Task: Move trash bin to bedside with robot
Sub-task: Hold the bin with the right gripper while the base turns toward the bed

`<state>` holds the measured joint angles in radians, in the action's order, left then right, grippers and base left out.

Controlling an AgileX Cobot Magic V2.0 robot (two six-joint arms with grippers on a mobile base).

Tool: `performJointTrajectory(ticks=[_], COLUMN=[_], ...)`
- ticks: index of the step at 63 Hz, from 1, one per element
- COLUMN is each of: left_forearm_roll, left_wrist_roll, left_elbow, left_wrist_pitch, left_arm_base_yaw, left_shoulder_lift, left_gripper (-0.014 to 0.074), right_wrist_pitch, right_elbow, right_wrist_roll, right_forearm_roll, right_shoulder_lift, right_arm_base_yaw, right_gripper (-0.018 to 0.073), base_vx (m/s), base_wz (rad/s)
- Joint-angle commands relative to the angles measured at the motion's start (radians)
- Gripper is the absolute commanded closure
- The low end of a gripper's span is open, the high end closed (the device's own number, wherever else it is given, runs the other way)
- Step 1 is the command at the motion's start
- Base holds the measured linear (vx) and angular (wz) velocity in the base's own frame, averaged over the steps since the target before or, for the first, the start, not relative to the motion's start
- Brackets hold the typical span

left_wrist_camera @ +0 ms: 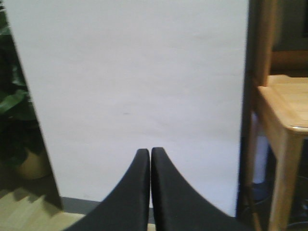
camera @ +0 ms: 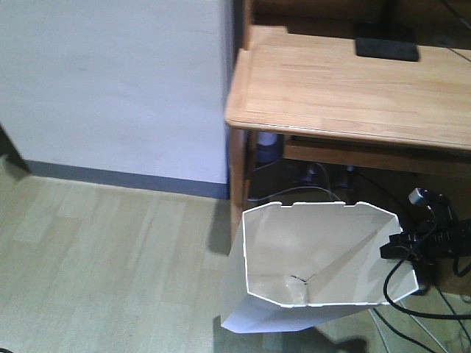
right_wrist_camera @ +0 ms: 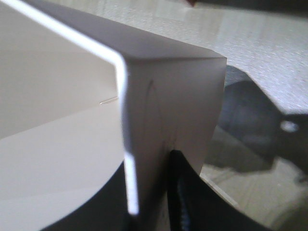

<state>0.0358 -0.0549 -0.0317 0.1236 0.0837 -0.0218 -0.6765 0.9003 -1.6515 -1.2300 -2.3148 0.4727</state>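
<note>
Fingers (right_wrist_camera: 185,197) of the right claw (right_wrist_camera: 144,209) fill the bottom of the wrist view, one on each face of the bin's (right_wrist_camera: 178,96) thin white wall. They are clamped on it just below the rim, at a cut corner. From the front, the grip sits at 3 o'clock on the rim, so the bin's body lies toward 9 o'clock from the claw. The bin is tipped rather than upright, with its outer wall showing below the rim at 7 o'clock. The desk (camera: 346,88) stands close behind it at 12 o'clock.

The left claw (left_wrist_camera: 150,155) is pressed together on nothing and faces a white wall (left_wrist_camera: 125,86) — only the right arm is on the bin.

No bed shows in any view, so I cannot tell the heading. Any pull probably has to lead away from the desk, toward 6 or 9 o'clock — and a one-sided grip may flex that thin wall.
</note>
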Motion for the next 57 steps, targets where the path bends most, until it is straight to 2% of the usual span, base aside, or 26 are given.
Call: performJointTrajectory(ticks=[1,28,57], left_forearm_roll=[-0.002,-0.002,-0.002], left_wrist_roll=[-0.004,-0.004,-0.004], left_elbow=[0.024,0.024,0.024], left_wrist_pitch=[-0.073,-0.073,-0.073], left_arm_base_yaw=[-0.006,-0.006,-0.006], left_shoulder_lift=[-0.005,-0.005,-0.005], left_gripper=[0.0603,0.0603,0.0603], right_wrist_pitch=[-0.258,-0.258,-0.258], right_elbow=[0.007,0.007,0.007], right_wrist_roll=[0.014,0.014,0.014], right_forearm_roll=[-0.060,-0.060,-0.060], right_shoulder_lift=[0.064,0.064,0.064], right_arm_base_yaw=[0.000,0.000,0.000], right_gripper=[0.0564,0.0564,0.0564], base_vx=[-0.01,0.01,0.06], base_wz=[0.50,0.49,0.32])
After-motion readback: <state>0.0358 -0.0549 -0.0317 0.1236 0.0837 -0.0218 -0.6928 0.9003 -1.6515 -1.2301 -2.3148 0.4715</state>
